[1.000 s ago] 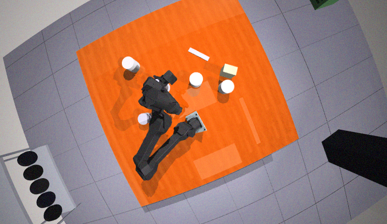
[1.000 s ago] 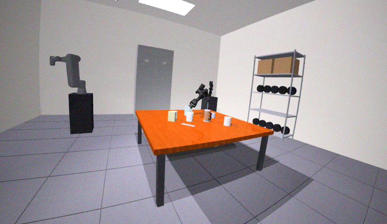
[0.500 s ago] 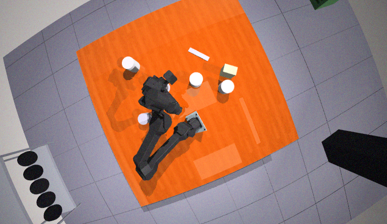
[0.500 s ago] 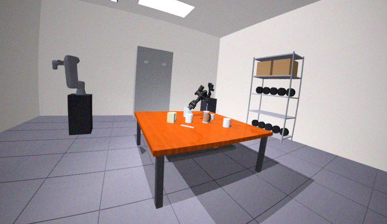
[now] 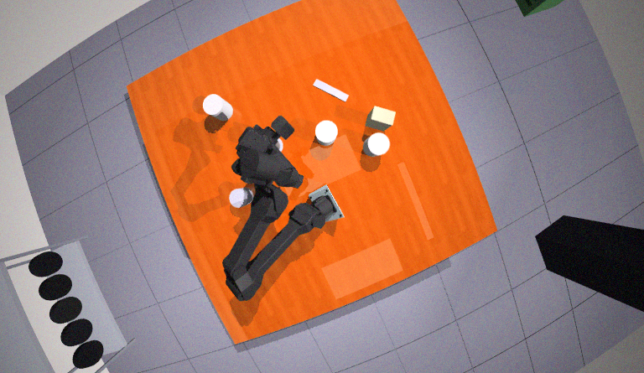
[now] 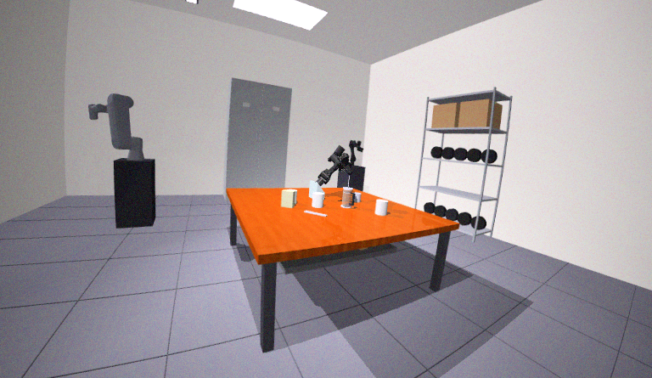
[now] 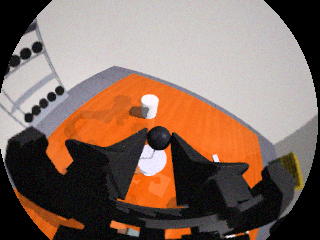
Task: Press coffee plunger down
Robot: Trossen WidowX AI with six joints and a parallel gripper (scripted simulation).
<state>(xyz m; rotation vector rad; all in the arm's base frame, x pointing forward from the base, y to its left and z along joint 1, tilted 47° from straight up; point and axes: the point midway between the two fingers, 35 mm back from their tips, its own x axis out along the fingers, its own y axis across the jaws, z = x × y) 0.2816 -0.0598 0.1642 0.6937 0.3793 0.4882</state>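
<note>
The coffee press (image 6: 346,198) stands upright on the orange table, a brown-filled cylinder with a dark handle. Its round white lid (image 7: 151,161) shows below the fingers in the wrist view. The thin plunger rod (image 6: 348,180) stands up well above the lid. The black round plunger knob (image 7: 159,139) is at the rod's top. My gripper (image 7: 159,133) is shut on the knob, with one dark fingertip at each side of it. In the top view the arm hides the fingers, the knob and most of the press.
White cups (image 5: 213,104) (image 5: 326,132) (image 5: 378,144) (image 5: 240,198) stand around the press, one close beside the arm. A pale yellow box (image 5: 382,116) (image 6: 288,198) and a flat white bar (image 5: 330,90) (image 6: 315,212) are on the far side from the arm's base.
</note>
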